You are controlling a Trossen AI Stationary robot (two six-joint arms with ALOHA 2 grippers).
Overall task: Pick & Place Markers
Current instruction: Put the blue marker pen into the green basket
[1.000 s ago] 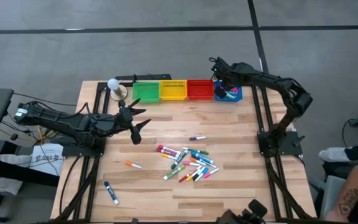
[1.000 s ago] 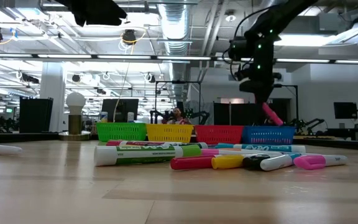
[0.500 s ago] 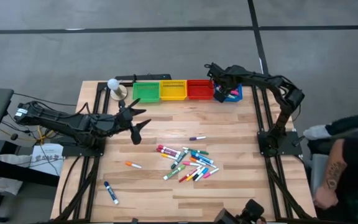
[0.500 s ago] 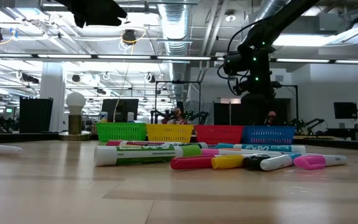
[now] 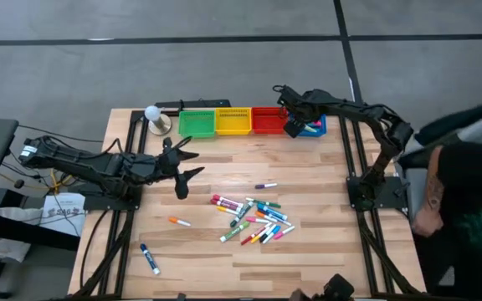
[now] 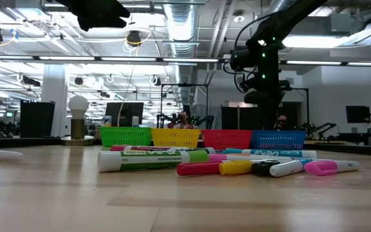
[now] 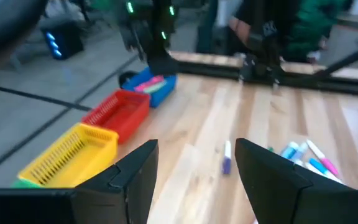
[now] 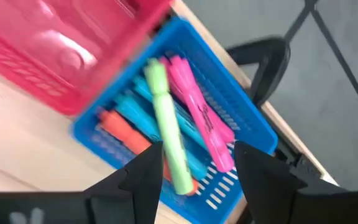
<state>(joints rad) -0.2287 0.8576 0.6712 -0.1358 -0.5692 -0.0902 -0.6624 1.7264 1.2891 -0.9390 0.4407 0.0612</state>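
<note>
Several markers [image 5: 253, 219] lie in a loose pile on the wooden table, right of centre. Single ones lie apart: a purple one [image 5: 265, 186], an orange one [image 5: 179, 221] and a blue one [image 5: 150, 259]. My right gripper [image 8: 194, 168] hovers open above the blue bin [image 5: 312, 127] at the far edge. In the bin lie a pink marker [image 8: 197, 118], a green marker [image 8: 166, 130] and teal and orange ones. My left gripper [image 5: 189, 163] waits open above the table's left half, with nothing between its fingers [image 7: 197, 162].
Green [image 5: 196, 124], yellow [image 5: 233, 121] and red [image 5: 269, 120] bins stand in a row left of the blue one. A white bulb on a stand [image 5: 154, 117] sits at the far left. A person [image 5: 467, 192] stands beyond the table's right edge.
My right gripper held a pink marker hanging over the blue bin and has let it go. The marker now lies in the bin. The gripper has shifted a little toward the table's left. A person has moved in at the right.
</note>
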